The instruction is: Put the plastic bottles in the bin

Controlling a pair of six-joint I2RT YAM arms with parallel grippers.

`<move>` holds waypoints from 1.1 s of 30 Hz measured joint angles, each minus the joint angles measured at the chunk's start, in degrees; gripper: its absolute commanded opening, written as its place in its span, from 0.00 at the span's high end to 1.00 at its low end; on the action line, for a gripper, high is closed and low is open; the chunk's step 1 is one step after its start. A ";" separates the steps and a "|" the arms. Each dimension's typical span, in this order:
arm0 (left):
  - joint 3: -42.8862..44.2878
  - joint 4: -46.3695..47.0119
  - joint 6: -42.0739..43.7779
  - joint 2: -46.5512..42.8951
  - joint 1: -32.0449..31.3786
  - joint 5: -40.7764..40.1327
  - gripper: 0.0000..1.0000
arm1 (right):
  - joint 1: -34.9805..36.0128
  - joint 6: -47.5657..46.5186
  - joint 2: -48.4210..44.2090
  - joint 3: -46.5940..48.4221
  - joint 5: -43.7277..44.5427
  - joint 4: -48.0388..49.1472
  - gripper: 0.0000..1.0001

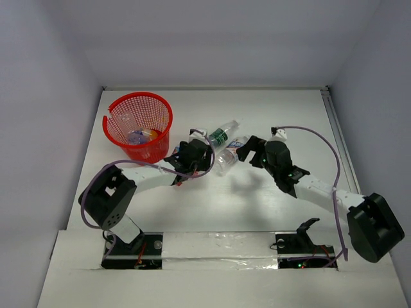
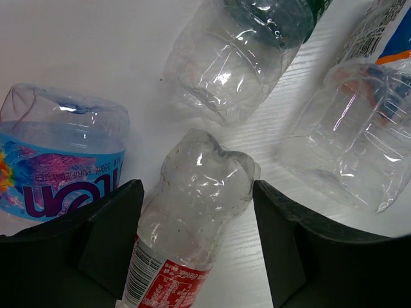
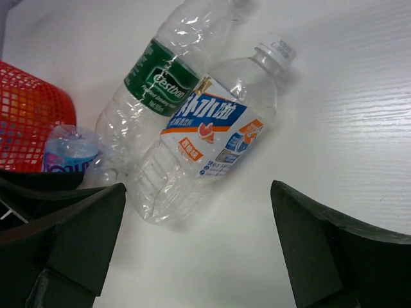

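Observation:
The red mesh bin (image 1: 138,125) stands at the back left and holds an orange bottle (image 1: 149,135) and another bottle. My left gripper (image 1: 194,150) is open on the table to its right; a clear bottle with a red-white label (image 2: 192,212) lies between its jaws, with a gap on the right side. A blue-labelled bottle (image 2: 58,167) lies to its left. A green-labelled bottle (image 1: 221,136) and a blue-orange-labelled bottle with a white cap (image 3: 205,135) lie side by side between the two grippers. My right gripper (image 1: 246,149) is open and empty, just short of that bottle's base.
White walls (image 1: 212,38) enclose the table at the back and sides. A rail (image 1: 335,122) runs along the right edge. In the right wrist view the bin's wall (image 3: 29,122) stands just left of the bottles.

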 measured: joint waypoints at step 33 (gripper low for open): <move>5.79 -3.23 -2.60 -27.39 -1.64 6.84 0.81 | -2.12 -0.46 30.45 22.82 -4.13 -7.87 0.00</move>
